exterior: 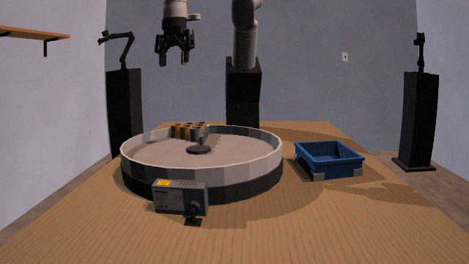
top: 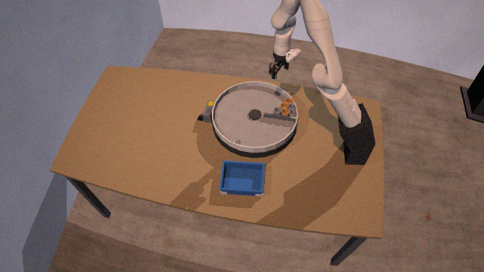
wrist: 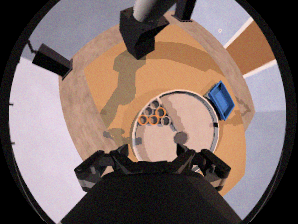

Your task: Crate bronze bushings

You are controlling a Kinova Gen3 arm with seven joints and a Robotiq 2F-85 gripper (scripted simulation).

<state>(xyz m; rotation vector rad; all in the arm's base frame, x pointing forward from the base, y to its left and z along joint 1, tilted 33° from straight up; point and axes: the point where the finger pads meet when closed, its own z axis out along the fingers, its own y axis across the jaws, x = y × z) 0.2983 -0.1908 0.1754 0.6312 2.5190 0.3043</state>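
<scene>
The round grey turning table [top: 254, 118] stands mid-table, with a dark hub [top: 255, 114] and a dark bar running to its rim. A cluster of bushings lies against the bar near the rim: bronze ones [top: 285, 108] and grey steel ones [top: 292, 107]. The cluster also shows in the exterior view [exterior: 188, 130] and in the wrist view [wrist: 156, 115]. My gripper [exterior: 172, 59] [top: 274, 72] hangs open and empty high above the table's far edge, beyond the turning table's rim. The blue crate [top: 242, 177] stands empty in front of the turning table.
A grey control box [exterior: 179, 198] with a yellow label sits against the turning table's rim. The arm's black base block [top: 356, 137] stands at the table's right side. Black pedestals with small black robot arms on them stand around the table.
</scene>
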